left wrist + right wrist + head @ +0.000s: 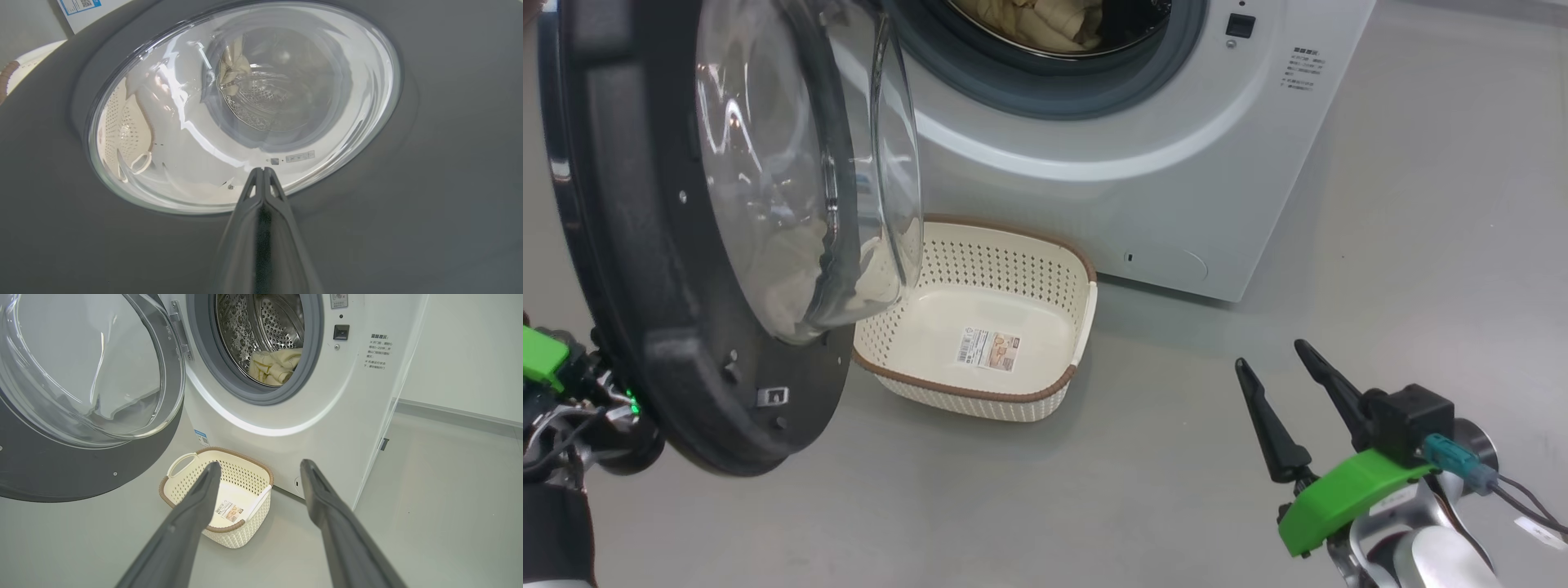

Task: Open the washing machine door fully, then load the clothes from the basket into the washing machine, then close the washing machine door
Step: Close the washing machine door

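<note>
The washing machine door point(629, 245) stands swung out at the left, its black rim and glass bowl point(792, 163) towards me. Behind it the white washing machine point(1143, 188) shows its drum with the cream clothes point(1045, 20) inside; the clothes point(273, 365) lie low in the steel drum. On the floor in front sits the basket point(996, 261), holding only its label. My left gripper point(263, 169) is shut, its tip at the door's outer face point(449, 163) by the edge of the glass. My right gripper point(1270, 354) hangs open over the floor, right of the basket point(245, 526).
Grey floor spreads to the right of the machine, up to a pale wall with a grey skirting point(457, 412). The round flap point(1168, 263) sits low on the machine front. The door overhangs the basket's left end. My left wrist point(572, 384) is behind the door's lower edge.
</note>
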You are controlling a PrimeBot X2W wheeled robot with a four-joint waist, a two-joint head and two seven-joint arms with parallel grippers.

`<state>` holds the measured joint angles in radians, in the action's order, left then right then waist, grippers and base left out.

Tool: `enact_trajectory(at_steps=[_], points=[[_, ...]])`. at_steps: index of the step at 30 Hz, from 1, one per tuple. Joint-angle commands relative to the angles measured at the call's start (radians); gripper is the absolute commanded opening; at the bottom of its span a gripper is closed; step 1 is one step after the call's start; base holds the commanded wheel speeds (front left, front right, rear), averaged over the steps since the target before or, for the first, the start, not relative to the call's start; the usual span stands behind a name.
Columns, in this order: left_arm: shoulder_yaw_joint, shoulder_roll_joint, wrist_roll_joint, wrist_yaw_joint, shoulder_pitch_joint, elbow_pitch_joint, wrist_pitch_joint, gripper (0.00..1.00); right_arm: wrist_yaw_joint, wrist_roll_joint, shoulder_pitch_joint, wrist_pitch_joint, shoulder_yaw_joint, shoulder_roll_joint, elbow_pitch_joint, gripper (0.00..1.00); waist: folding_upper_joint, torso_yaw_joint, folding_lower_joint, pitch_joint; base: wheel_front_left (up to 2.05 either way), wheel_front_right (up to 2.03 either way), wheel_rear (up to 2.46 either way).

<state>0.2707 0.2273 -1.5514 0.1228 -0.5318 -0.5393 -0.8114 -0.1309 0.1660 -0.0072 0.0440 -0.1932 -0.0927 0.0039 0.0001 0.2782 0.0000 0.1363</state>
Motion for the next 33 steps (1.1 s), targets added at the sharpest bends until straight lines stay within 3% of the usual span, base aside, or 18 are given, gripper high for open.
enact_trajectory(at_steps=[1,13,33], points=[[0.014,0.022,-0.003,0.000,-0.017,0.063,-0.016,0.00,0.000,0.004,-0.040,0.010,-0.018,-0.003,-0.029,1.00,-0.0001,-0.007,0.0000,0.002,0.00,0.00,0.00],[-0.032,-0.049,-0.015,-0.043,0.021,0.237,-0.051,0.00,0.000,0.002,-0.064,0.026,-0.013,0.004,-0.020,1.00,-0.0001,-0.070,0.0000,0.016,0.00,0.00,0.00],[-0.069,-0.149,-0.044,-0.011,-0.025,0.193,0.000,0.00,0.000,0.006,-0.083,0.056,-0.010,0.020,0.008,1.00,-0.0001,-0.188,0.0000,0.017,0.00,0.00,0.00]])
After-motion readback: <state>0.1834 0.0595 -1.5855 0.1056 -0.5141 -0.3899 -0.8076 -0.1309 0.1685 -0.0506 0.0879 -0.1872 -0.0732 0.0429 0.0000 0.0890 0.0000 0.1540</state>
